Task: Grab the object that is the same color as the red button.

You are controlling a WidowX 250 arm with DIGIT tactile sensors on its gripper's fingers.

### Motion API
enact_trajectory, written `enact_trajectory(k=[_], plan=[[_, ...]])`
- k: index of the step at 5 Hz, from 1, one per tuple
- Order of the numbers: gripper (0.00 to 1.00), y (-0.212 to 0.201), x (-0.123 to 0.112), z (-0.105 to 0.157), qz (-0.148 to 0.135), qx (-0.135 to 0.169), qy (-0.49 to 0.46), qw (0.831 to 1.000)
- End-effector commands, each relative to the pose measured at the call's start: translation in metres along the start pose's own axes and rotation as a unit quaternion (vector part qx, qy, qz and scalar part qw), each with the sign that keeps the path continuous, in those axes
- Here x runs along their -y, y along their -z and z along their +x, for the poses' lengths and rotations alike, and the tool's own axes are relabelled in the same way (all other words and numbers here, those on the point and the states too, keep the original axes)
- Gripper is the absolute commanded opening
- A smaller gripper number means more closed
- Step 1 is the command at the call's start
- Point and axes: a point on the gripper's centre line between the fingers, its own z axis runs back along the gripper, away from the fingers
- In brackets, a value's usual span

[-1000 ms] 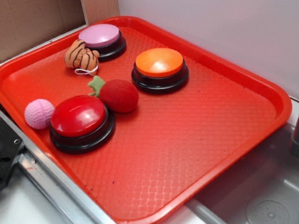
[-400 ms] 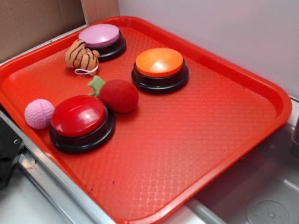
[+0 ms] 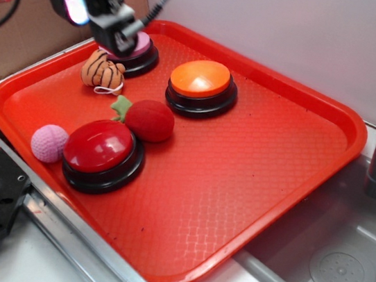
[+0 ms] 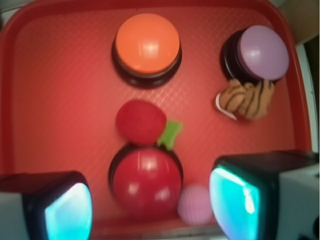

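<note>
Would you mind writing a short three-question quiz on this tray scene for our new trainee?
1. True or false: the gripper holds the red plush fruit.
2. Which button does the orange striped plush sit beside? A) pink button B) orange button C) red button
3. Fill in: the pink knitted ball lies against the ___ button.

Key: 1 false, it is open above the tray; 2 A; 3 red.

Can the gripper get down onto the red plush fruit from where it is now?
Probably yes. The gripper is up over the tray's left part, jaws open in the wrist view. The red plush fruit lies uncovered, though the red button sits tight against it, so one finger has little room there.
</note>
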Motion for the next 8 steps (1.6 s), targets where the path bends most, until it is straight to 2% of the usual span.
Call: enact_trajectory(k=[1,2,4,5,6,7,8], plan=[[1.00,0.049,0.007,0.022,0.014,-0.018,0.023,0.999],[1.00,0.078,0.011,0.027,0.010,-0.041,0.044,0.998],[1.00,0.110,0.005,0.030,0.029,-0.078,0.042,0.996],[0.27,0.109,0.004,0.030,0.051,-0.080,0.032,0.995],[0.00,0.098,-0.001,0.030,0.061,-0.070,0.014,0.996],[0.00,0.072,-0.017,0.030,0.063,-0.056,-0.033,0.996],[0.00,0.032,-0.037,0.032,0.008,-0.070,-0.079,0.994]])
